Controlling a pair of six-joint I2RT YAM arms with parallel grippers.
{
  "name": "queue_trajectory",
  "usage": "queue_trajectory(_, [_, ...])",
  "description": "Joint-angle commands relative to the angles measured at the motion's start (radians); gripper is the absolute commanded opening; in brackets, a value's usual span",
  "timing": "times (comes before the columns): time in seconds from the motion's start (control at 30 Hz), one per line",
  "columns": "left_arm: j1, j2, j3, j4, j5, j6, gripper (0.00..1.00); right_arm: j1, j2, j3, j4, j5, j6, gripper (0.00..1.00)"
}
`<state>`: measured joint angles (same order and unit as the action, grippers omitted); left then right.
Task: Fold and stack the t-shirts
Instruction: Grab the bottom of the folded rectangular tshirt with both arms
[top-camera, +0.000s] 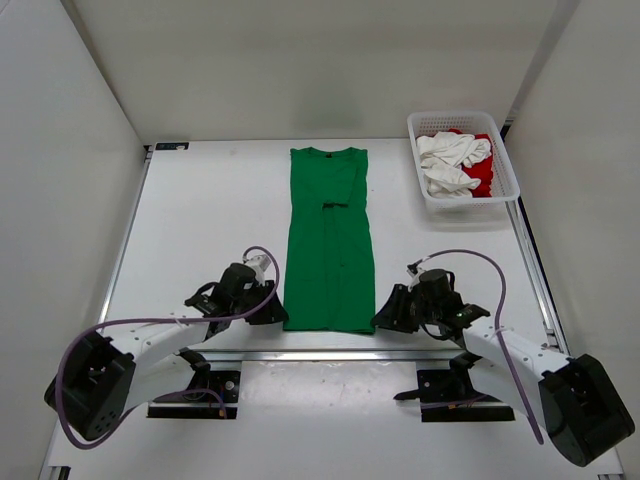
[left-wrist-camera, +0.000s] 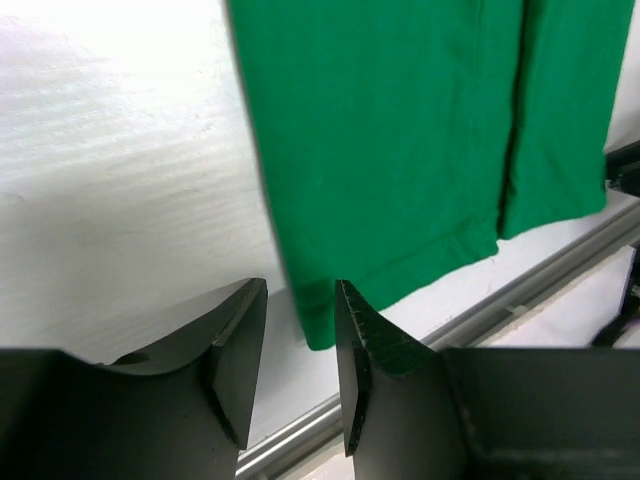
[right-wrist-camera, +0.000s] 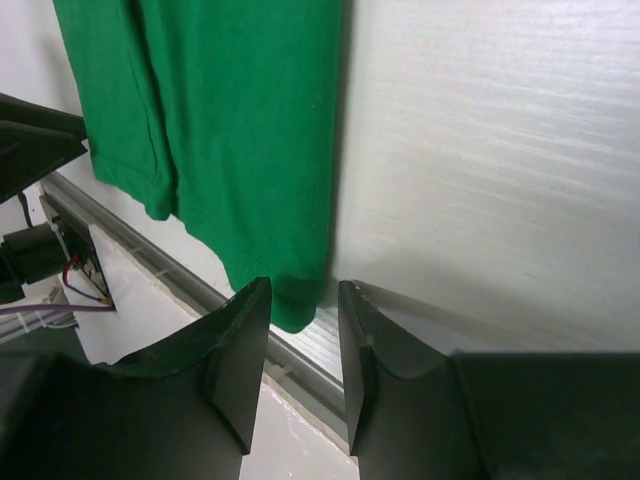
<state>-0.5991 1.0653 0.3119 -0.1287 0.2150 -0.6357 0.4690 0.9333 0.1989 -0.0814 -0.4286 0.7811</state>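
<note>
The green t-shirt (top-camera: 329, 240) lies flat in the middle of the table, folded lengthwise into a long narrow strip with its collar at the far end. My left gripper (top-camera: 283, 316) is open at the strip's near left corner. In the left wrist view the green corner (left-wrist-camera: 400, 150) lies just ahead of the gripper (left-wrist-camera: 300, 300), not pinched. My right gripper (top-camera: 380, 320) is open at the near right corner. In the right wrist view the green hem (right-wrist-camera: 230, 120) reaches between the fingertips of the gripper (right-wrist-camera: 305, 300). The white t-shirt (top-camera: 450, 160) and red t-shirt (top-camera: 483, 178) lie crumpled in the basket.
A white mesh basket (top-camera: 510, 185) stands at the back right of the table. A metal rail (top-camera: 330, 354) runs along the near edge just below the green hem. White walls enclose the table on three sides.
</note>
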Motion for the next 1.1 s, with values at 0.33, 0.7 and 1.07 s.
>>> queue_trajectory(0.33, [-0.059, 0.056, -0.028, -0.061, 0.033, 0.007, 0.36, 0.005, 0.085, 0.005, 0.051, -0.067, -0.014, 0.11])
queue_trajectory(0.7, [-0.100, -0.206, -0.100, -0.238, 0.092, -0.083, 0.00, 0.193, -0.108, -0.023, -0.104, 0.028, 0.119, 0.00])
queue_trajectory(1.07, [0.062, -0.210, 0.131, -0.252, 0.113, -0.058, 0.00, 0.034, -0.036, 0.240, -0.261, 0.039, -0.103, 0.00])
